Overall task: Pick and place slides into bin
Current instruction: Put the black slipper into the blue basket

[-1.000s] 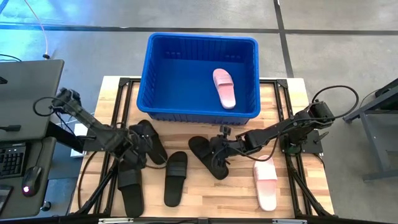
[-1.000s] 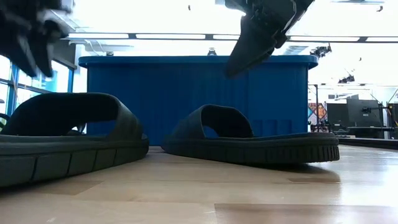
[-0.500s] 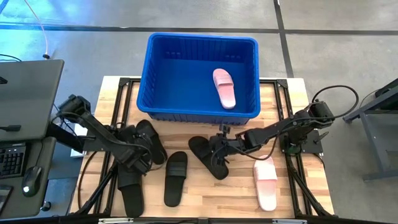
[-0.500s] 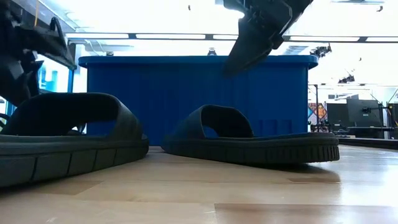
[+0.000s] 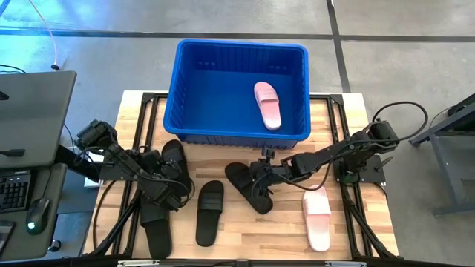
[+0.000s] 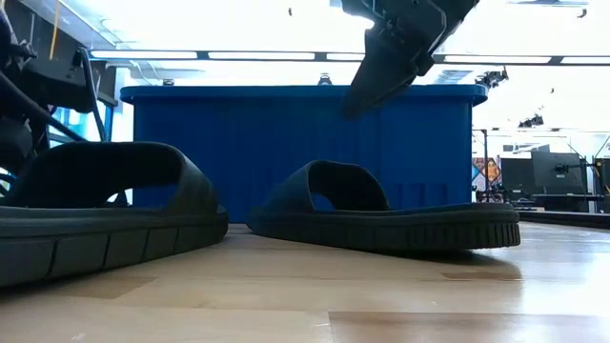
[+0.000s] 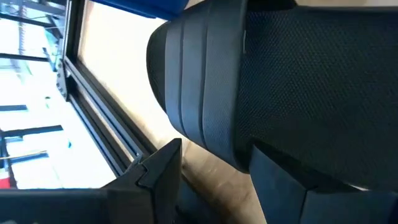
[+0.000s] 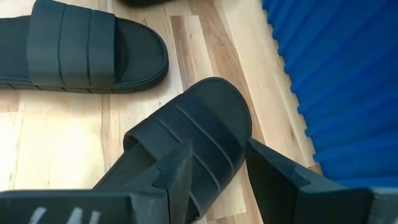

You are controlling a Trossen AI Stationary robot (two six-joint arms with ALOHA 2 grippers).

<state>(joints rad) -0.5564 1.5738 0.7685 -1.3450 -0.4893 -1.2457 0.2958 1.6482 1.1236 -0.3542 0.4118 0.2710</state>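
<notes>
So one down, five to go as far as I can tell: a single pink slide (image 5: 268, 104) lies inside the blue bin (image 5: 241, 49), toward its right side, and everything else is out on the wooden table (image 5: 237, 237) in front of the bin. That's four black slides plus the second pink slide (image 5: 317, 219), which sits off to the bin's front right.

The right gripper (image 5: 264, 180) hangs over the rightmost black slide, fingers apart and straddling the strap in the wrist view, not pinching it yet. The left gripper (image 5: 169, 190) is down among the two black slides off the bin's front left corner, fingers spread, with one black slide's strap (image 7: 261, 74) right up in its wrist camera.

Hard to call whether either gripper is actually touching a slide. The low view only catches two black slides and the bin's wall, so the pink ones are out of sight there
</notes>
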